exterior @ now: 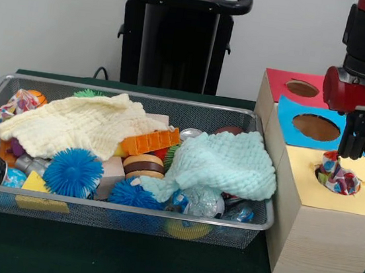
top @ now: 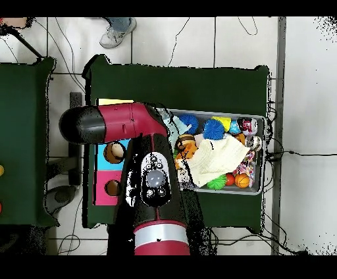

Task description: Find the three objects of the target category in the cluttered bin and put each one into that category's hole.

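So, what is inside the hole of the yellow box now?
A polka-dot cloth sits bunched in the yellow hole, partly sticking out, with the gripper right above it. Whatever lies deeper in the box is hidden.

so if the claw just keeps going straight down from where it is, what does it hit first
Most likely the polka-dot cloth bunched in the yellow hole. The claw points down right above it, with its tips at the cloth's top edge; whether they already touch is unclear.

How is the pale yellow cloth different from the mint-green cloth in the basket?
The pale yellow cloth lies spread towards the basket's left side; the mint-green cloth is bunched at the right, and its edge hangs down towards the front rim. The yellow one looks finer in texture, the green one bumpier. Both rest on top of the toys.
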Controlling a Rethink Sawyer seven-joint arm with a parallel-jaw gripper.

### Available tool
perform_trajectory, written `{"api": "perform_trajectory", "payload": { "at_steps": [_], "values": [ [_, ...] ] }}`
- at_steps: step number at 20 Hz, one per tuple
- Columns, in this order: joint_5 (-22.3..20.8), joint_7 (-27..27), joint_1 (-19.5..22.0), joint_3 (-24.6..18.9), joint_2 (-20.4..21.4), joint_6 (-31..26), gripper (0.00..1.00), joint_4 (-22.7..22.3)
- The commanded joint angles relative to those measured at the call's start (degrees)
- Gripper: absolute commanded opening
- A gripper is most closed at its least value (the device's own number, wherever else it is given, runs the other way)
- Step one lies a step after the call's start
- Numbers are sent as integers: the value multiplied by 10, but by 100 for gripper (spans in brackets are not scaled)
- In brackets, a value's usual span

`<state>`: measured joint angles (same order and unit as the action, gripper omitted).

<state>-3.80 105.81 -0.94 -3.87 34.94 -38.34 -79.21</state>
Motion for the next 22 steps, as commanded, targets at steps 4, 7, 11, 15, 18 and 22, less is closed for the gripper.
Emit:
{"api": "perform_trajectory", "payload": {
  "at_steps": [4,7,11,15,18,22],
  "values": [
    [-40,-8,12,-20,-45,-26,0,-6],
    [-40,-8,11,-19,-54,-27,0,-2],
    [-41,-7,11,-20,-64,-19,0,4],
    [-41,-6,11,-20,-71,-11,0,9],
    [-40,-5,10,-21,-83,-7,0,23],
    [-39,-1,8,-22,-99,1,0,35]
  ]
}}
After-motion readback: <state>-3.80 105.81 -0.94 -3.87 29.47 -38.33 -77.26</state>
